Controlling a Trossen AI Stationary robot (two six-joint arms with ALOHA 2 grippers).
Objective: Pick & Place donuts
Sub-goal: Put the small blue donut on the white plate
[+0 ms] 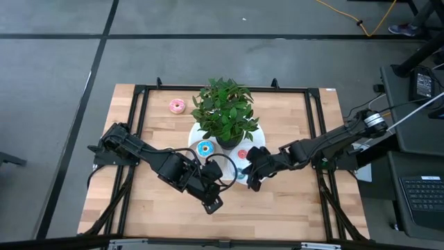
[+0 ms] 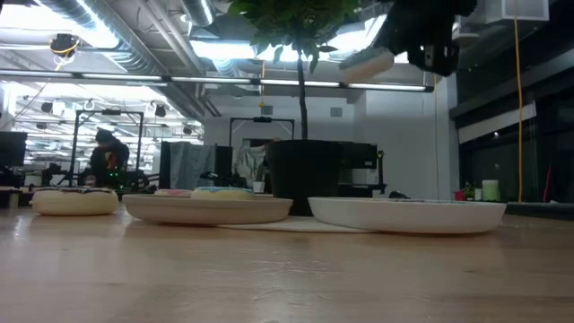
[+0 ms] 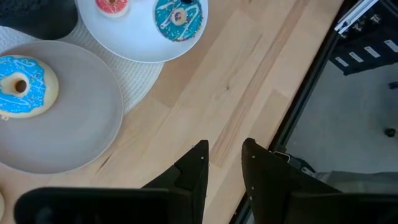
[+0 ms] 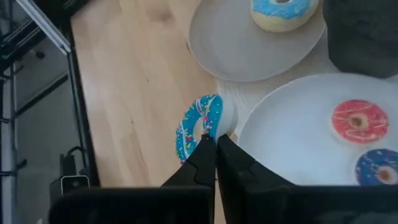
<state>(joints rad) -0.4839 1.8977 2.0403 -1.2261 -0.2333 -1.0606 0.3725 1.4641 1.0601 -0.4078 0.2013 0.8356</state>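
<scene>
Wooden worktop (image 1: 277, 201) carries a potted plant (image 1: 225, 114) and two plates; your right gripper (image 4: 214, 142) has its fingers closed on a blue-iced donut (image 4: 200, 127) above the white plate (image 4: 298, 149); your left gripper (image 3: 225, 163) hovers near the grey plate (image 3: 81, 118), fingers slightly parted, holding nothing

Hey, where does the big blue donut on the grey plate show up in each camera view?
High: donut at centre, just left of the pot.
Low: donut left of centre, pot to its right.
Left wrist: donut close to the pot.
Right wrist: donut beside the pot.
Shared landmark: the pot.
</scene>
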